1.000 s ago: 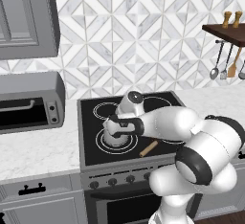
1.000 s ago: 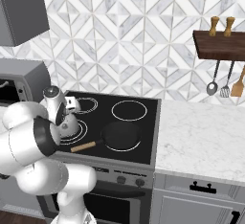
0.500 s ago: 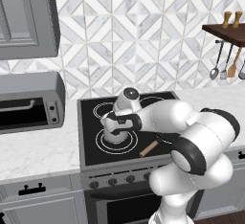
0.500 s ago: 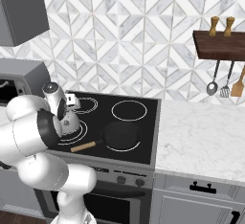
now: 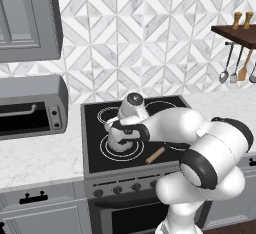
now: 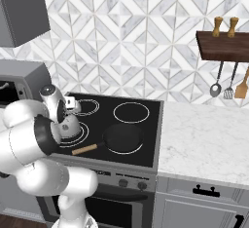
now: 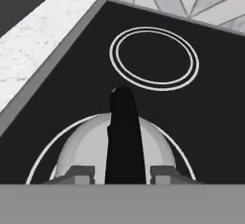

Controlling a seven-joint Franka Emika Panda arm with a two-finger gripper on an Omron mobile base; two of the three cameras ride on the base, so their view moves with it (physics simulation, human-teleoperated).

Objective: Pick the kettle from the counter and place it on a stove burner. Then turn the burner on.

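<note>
Kettle sat on the big front stove burner, gripper straddling its dark handle, grip state indeterminate; burner looked unlit, knob turn remained.

It was a home kitchen. A black cooktop sat in a marble counter over grey cabinets. Utensils hung against a patterned tile wall.
</note>
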